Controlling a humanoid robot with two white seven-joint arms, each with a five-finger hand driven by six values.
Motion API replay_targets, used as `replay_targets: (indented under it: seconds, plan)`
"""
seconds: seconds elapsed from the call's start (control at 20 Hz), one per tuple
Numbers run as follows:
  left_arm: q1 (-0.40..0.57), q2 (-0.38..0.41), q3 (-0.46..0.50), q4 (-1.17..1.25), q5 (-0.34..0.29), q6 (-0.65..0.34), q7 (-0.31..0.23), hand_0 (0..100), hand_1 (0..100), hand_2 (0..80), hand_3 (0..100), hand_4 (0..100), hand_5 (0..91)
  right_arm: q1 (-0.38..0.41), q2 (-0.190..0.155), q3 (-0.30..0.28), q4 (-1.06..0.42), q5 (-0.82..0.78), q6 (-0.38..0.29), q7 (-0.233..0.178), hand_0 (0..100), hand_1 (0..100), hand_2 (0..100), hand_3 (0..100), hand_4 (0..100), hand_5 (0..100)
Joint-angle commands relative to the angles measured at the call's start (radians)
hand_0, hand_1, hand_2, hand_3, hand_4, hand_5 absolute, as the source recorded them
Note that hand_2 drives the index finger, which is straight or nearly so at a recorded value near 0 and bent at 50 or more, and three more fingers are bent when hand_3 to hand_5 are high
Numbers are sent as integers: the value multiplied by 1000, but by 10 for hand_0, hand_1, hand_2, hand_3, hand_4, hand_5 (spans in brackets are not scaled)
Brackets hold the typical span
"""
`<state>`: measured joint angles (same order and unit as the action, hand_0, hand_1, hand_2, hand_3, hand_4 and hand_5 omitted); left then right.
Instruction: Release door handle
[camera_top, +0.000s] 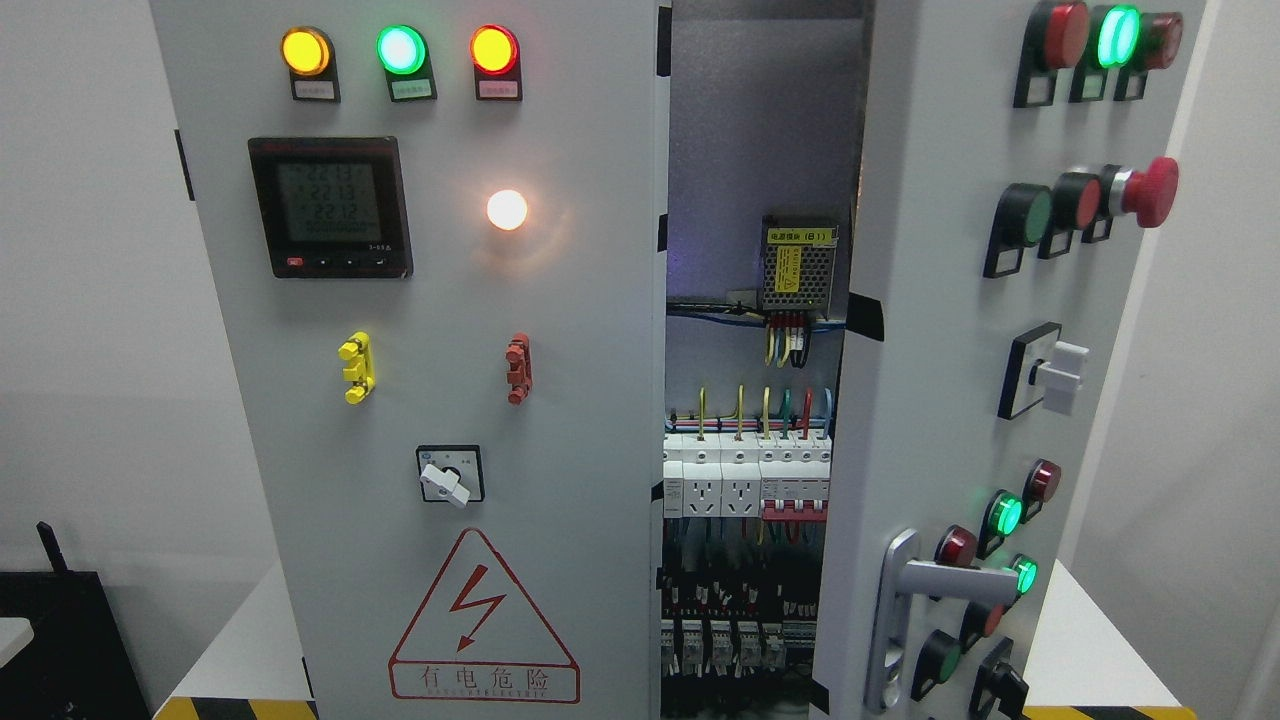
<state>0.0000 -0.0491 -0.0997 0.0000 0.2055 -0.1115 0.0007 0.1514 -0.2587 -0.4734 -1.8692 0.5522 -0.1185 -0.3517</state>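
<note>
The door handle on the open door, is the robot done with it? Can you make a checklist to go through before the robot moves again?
1. Door handle free of any hand: ok, nothing is touching it.
2. Robot hands out of the way: cannot tell, neither hand shows in the head view.
3. Right door swung open: ok, it stands ajar and the breakers and wiring inside are visible.
4. Left door shut: ok, it sits flat on the cabinet front.
5. Power state: not ok for reaching inside, the indicator lamps glow and the meter display is lit.
6. Warning triangle noticed: ok, plainly visible on the left door.
</note>
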Motion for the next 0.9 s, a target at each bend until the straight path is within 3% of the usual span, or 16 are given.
replay_targets:
  seconds: [0.0,0.25,0.65,0.85]
  plan:
    - [31,0,0,-29,0,0,1,120,389,0,0,0,0,178,174,-108,275,-103,-3,4,562,185,500,817,704,781]
    - [31,0,0,-31,0,0,1,120,389,0,0,0,0,232,239,-108,528,-103,-16,7,549,203,432,736,619,710]
    - [31,0,0,-31,0,0,1,120,389,0,0,0,0,255,272,-97,893,-101,-36,8,516,238,319,585,475,579]
    - [31,0,0,-31,0,0,1,120,389,0,0,0,0,258,300,-84,1062,-100,-35,13,504,241,258,481,374,453]
